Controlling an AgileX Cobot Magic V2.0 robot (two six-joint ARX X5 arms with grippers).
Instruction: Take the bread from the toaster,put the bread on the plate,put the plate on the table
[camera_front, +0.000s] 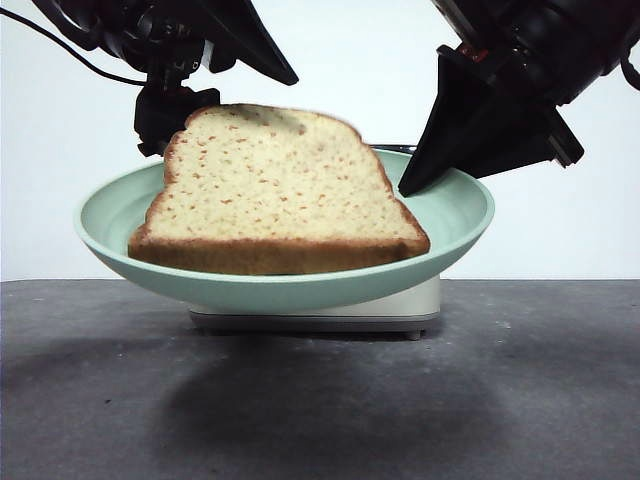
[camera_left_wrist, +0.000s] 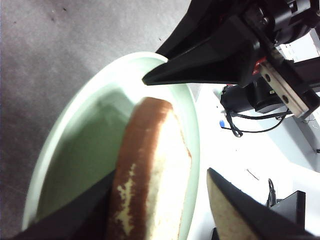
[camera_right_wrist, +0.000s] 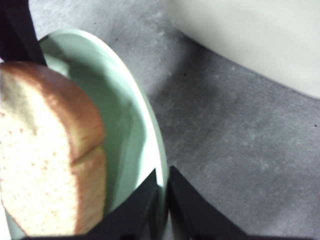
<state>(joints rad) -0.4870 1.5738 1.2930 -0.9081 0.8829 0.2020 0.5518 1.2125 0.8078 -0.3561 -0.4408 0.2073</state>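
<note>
i see my right hand (camera_right_wrist: 162, 200) pinching the plate (camera_front: 455, 215) rim mid-frame above the table (camera_front: 560, 390); left hand (camera_left_wrist: 155, 205) spread around the bread (camera_front: 280, 190).

A robotics lab: behind the dark counter (camera_front: 100, 400) stands a bare white backdrop (camera_front: 60, 150), and beyond the counter's edge lie loose black cables (camera_left_wrist: 240, 125) and a black equipment box (camera_left_wrist: 290, 205) on white flooring.
</note>
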